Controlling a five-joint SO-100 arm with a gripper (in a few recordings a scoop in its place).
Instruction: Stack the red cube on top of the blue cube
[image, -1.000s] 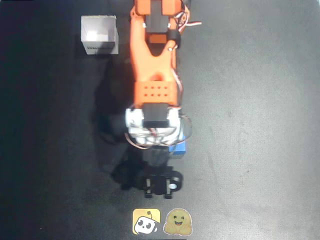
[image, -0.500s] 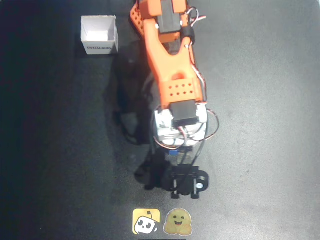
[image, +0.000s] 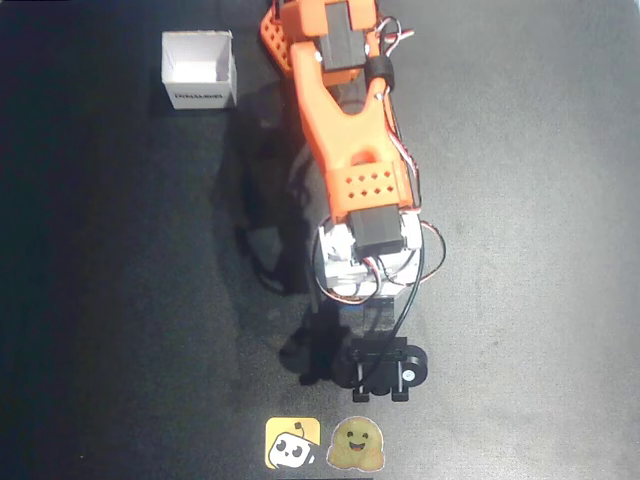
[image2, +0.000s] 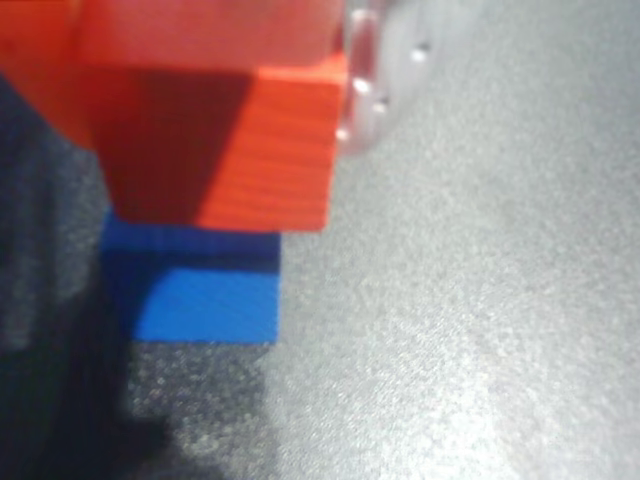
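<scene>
No readable text. White box (image: 199, 70) carries a dark printed line on its front wall, too small to read. Two stickers (image: 325, 443) on table (image: 520, 250): pictures only, no lettering

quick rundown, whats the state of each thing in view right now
red cube: held in the pincer, over the blue cube; contact unclear
blue cube: flat on the table, partly under the red cube
pincer: shut on the red cube
white box: upright, open top, looks empty
stickers: flat on the table, side by side
</scene>
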